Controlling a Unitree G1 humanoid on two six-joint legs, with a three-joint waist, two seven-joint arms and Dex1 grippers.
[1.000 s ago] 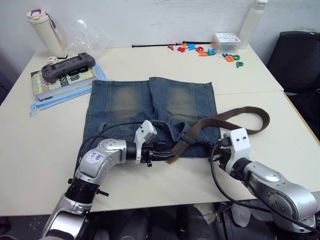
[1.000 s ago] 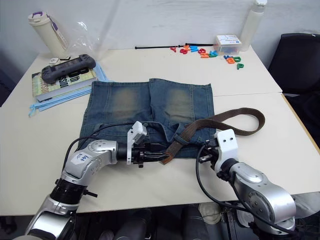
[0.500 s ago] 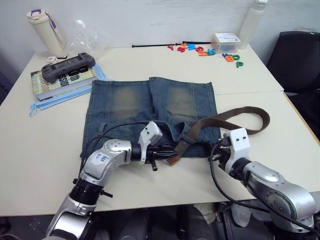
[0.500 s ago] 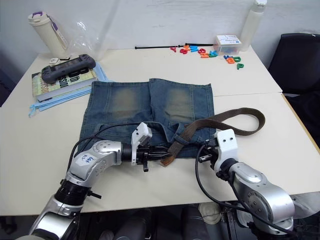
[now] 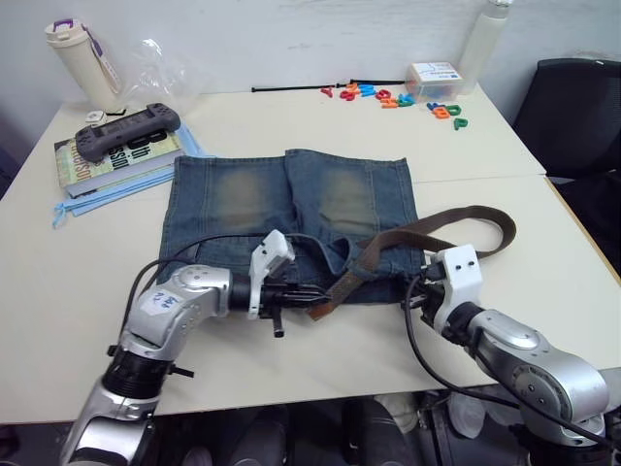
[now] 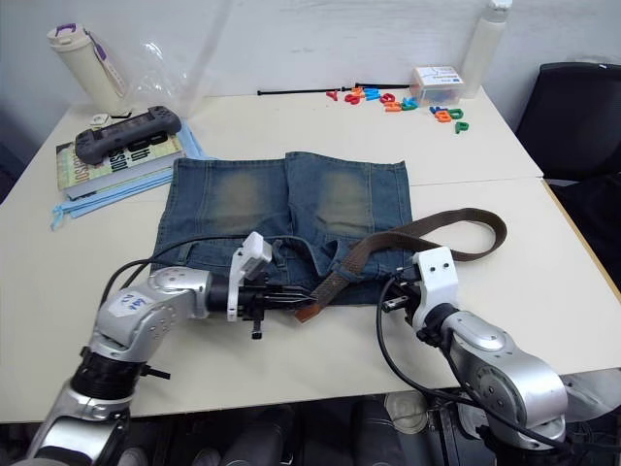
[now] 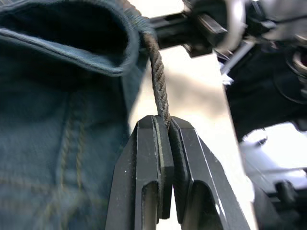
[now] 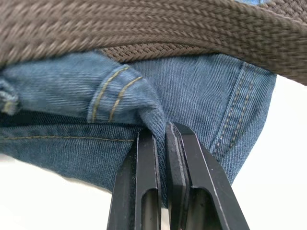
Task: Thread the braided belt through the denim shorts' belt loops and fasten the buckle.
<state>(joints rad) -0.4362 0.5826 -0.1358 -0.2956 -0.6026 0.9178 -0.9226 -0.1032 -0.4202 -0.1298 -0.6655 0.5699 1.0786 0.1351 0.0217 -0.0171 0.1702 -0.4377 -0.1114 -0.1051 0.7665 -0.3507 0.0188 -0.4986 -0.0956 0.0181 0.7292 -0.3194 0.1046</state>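
Pinching the braided belt (image 7: pixel 159 91) edge-on: left gripper (image 7: pixel 165 125) jaws nearly together, strap sandwiched between the two pads, strap running up from the pads to the folded denim edge. Same grip seen from the head camera at the waistband's near edge, roughly 6 o'clock of the denim shorts (image 5: pixel 291 209), with the tan leather belt end (image 5: pixel 323 305) just past the fingertips.

Clamped likewise: right gripper (image 8: pixel 160 136) jaws closed on a fold of blue denim at the shorts' corner, cloth squeezed in the narrow gap between the fingers, braided strap passing just beyond the fold. Placed at about 4 o'clock of the shorts in the head view, right gripper (image 5: pixel 419 296) touching the waistband corner.

Shorts flat on the pale table (image 5: pixel 505 155), legs toward 12 o'clock, waistband toward 6 o'clock. Belt rising from the left gripper diagonally across the waistband, then looping out over the table at 3 o'clock of the shorts and curving back toward the right gripper. Buckle not made out. Belt loops not clearly distinguishable, apart from a possible stitched denim strip at the right jaws; cannot tell.
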